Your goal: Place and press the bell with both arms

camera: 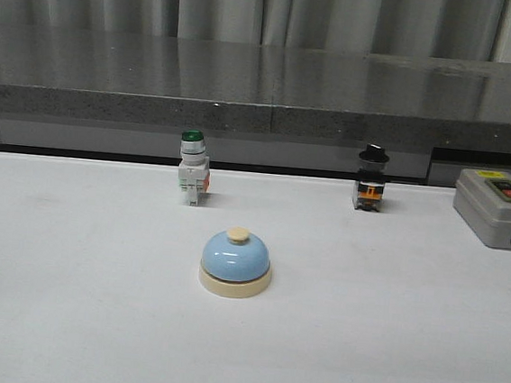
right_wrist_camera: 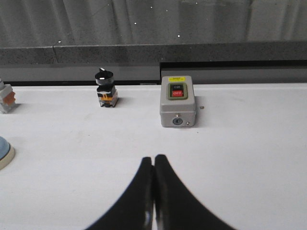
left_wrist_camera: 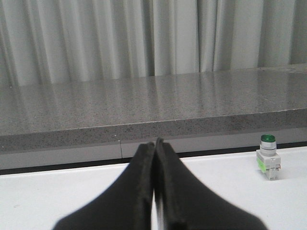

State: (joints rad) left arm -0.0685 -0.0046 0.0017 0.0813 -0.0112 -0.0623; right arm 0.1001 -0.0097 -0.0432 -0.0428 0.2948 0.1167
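The light-blue dome bell (camera: 235, 262) with cream base and cream knob stands upright on the white table (camera: 64, 300), near the middle. Its edge shows in the right wrist view (right_wrist_camera: 4, 151). Neither arm shows in the front view. My left gripper (left_wrist_camera: 155, 143) is shut and empty, held above the table, facing the grey ledge. My right gripper (right_wrist_camera: 153, 159) is shut and empty, above the table, with the bell off to its side and apart from it.
A green-capped white pushbutton switch (camera: 192, 167) (left_wrist_camera: 267, 156) and a black-knobbed switch (camera: 371, 178) (right_wrist_camera: 105, 87) stand at the back of the table. A grey on/off switch box (camera: 500, 208) (right_wrist_camera: 178, 100) sits at the back right. A grey stone ledge (camera: 265, 88) runs behind.
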